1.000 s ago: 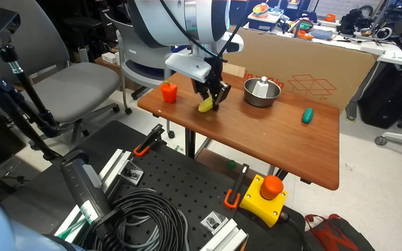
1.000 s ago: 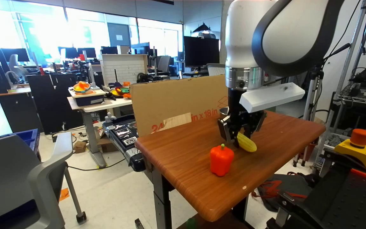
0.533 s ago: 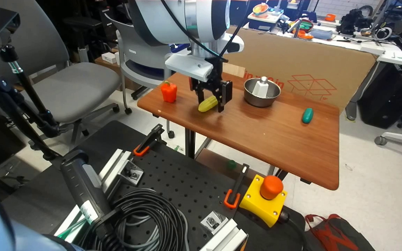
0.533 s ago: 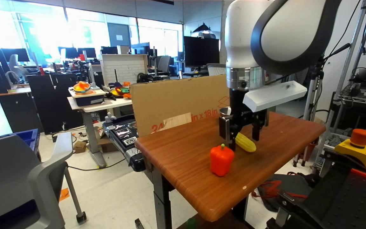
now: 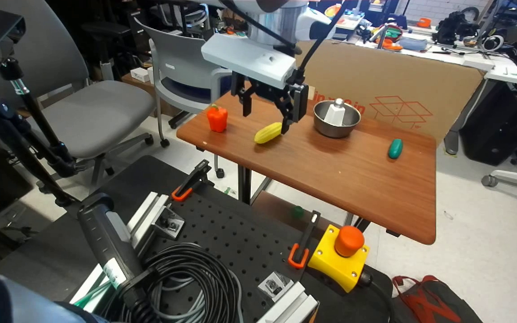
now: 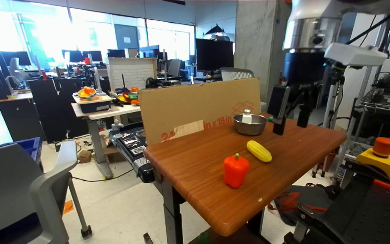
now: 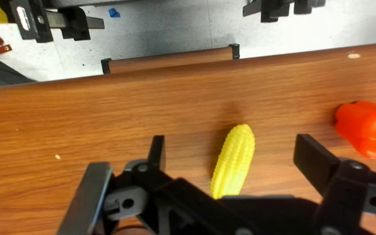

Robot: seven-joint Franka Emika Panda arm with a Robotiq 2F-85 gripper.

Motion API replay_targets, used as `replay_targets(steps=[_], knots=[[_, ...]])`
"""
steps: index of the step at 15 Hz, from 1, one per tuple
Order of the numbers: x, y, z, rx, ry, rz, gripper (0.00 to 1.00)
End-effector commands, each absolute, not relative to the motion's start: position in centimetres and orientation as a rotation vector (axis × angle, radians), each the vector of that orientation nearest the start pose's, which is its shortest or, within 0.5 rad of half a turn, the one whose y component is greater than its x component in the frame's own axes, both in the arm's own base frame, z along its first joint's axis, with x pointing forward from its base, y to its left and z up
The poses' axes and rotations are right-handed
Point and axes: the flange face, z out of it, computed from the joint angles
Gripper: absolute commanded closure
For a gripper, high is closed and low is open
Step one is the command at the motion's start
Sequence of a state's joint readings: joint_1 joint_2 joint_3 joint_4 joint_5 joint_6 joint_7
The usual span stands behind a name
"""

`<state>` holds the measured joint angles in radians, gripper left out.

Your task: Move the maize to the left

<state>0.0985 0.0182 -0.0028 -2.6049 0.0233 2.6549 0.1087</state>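
The maize (image 5: 268,133), a bright yellow ribbed cob, lies on the wooden table and shows in both exterior views. Above it in the air my gripper (image 5: 266,117) hangs open, its fingers wide apart and touching nothing. In an exterior view the gripper (image 6: 290,124) appears up and to the right of the maize (image 6: 259,151). From the wrist, the maize (image 7: 233,160) is seen below the gap of the gripper (image 7: 232,148), with one end covered by the gripper's body.
A red pepper (image 6: 236,170) stands near the maize, by one table end. A metal bowl (image 5: 337,130) holds a white shaker-like object (image 5: 335,114). Farther along lies a green oval (image 5: 395,148). A cardboard panel (image 5: 402,89) rises behind the table's long edge.
The fingers, closed around the maize a second ago, have spread and let it go. Since then the gripper has risen off it, while the maize stays on the table almost where it was.
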Motion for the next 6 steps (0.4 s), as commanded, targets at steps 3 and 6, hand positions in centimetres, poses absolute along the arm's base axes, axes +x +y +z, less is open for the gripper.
replay_targets(steps=[3,6], knots=[[42.60,3.40,26.50,-3.116,0.051,-0.067,0.00],[42.43,3.66,26.36,-3.117,0.042,-0.061,0.00]])
